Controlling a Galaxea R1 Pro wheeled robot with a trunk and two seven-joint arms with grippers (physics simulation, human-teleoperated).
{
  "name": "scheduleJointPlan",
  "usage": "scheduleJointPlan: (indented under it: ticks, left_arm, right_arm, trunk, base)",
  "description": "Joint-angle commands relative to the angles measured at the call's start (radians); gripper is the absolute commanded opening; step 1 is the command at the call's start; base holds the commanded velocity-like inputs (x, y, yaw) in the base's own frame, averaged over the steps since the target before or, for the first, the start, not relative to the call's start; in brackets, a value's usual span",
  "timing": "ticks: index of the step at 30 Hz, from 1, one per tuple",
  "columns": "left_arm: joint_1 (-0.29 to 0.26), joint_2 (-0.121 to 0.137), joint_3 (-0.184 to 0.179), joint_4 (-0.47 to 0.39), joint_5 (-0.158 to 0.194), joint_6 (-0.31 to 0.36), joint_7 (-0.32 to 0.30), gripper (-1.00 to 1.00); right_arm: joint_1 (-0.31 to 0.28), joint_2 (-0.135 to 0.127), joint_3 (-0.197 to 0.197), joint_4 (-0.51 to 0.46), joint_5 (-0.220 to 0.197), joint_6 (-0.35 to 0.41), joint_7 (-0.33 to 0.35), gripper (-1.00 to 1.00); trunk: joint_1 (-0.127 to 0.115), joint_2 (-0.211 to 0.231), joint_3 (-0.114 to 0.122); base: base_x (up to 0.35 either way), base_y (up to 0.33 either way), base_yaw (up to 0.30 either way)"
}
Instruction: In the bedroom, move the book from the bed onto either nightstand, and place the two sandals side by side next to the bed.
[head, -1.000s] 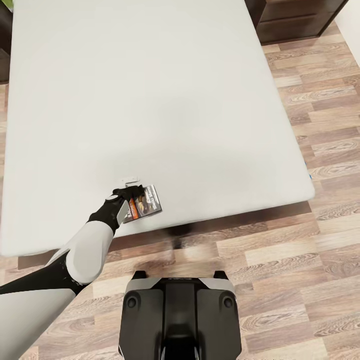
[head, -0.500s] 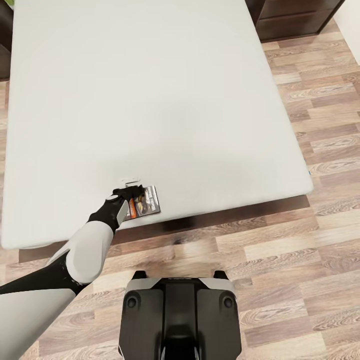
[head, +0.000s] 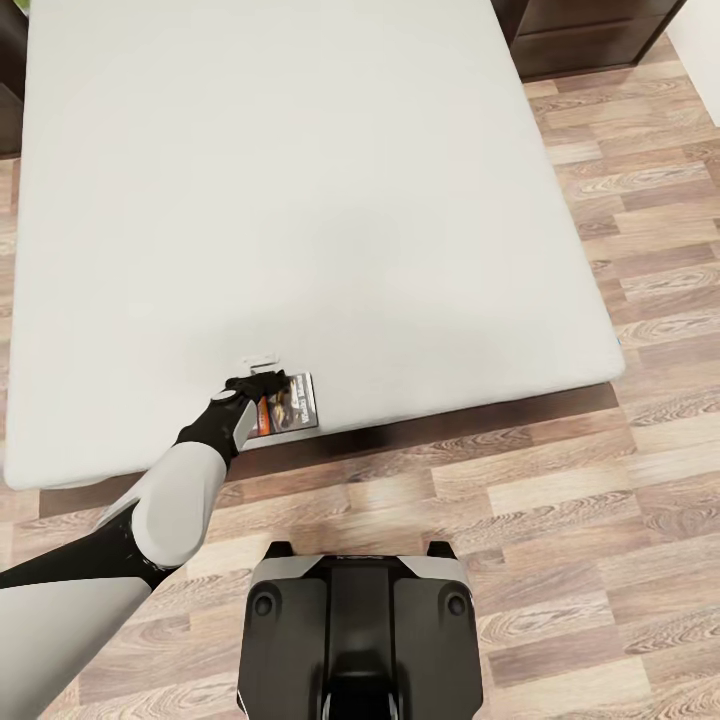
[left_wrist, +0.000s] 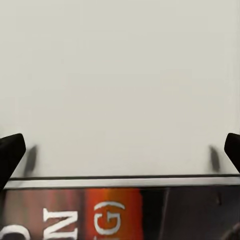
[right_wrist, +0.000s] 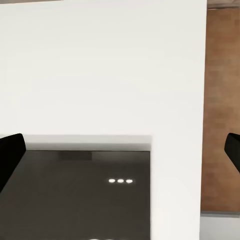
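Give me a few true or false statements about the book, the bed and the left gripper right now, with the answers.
1. The book lies near the bed's foot edge. True.
2. The left gripper is at the book. True.
3. The book rests on a nightstand. False: it is on the mattress.
4. The left gripper's fingers are pressed together. False: in the left wrist view they stand wide apart.
5. The floor is carpeted. False: it is wood plank.

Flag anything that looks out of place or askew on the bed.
The book lies at the very near edge of the bed, turned slightly askew to that edge, with the left tool on its left side. The mattress looks smooth and otherwise bare; nothing appears damaged or spilled.
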Motion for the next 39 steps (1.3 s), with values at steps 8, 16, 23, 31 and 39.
scheduleJointPlan:
  ticks: [8,16,23,31,39]
  left_arm:
    - [0.0,-0.001,0.004,-0.002,-0.006,0.004,0.0,1.0]
    - [0.0,-0.001,0.004,-0.002,-0.006,0.004,0.0,1.0]
    - [0.003,-0.002,0.004,-0.002,-0.006,0.004,0.001,1.0]
    - [0.011,-0.002,0.004,-0.006,-0.006,0.004,0.001,1.0]
    - [0.013,-0.003,0.004,-0.005,-0.005,0.004,0.0,1.0]
  right_arm:
    - [0.0,0.0,-0.009,-0.001,0.01,0.003,0.004,1.0]
    - [0.0,-0.002,-0.009,-0.001,0.01,0.003,0.004,1.0]
    - [0.0,-0.005,-0.009,-0.001,0.01,0.003,0.005,1.0]
    - [0.0,-0.006,-0.009,-0.001,0.01,0.003,0.005,1.0]
    - [0.0,-0.006,-0.009,-0.001,0.01,0.002,0.005,1.0]
  trunk:
    - [0.001,-0.002,-0.001]
    - [0.001,-0.002,-0.001]
    - [0.001,-0.002,-0.001]
    - [0.001,-0.002,-0.001]
    - [0.001,-0.002,-0.001]
  base:
    - [-0.039,0.0,0.0]
    - [-0.011,0.0,0.0]
    - [-0.137,0.0,0.0]
    - [-0.055,0.0,0.0]
    - [-0.01,0.0,0.0]
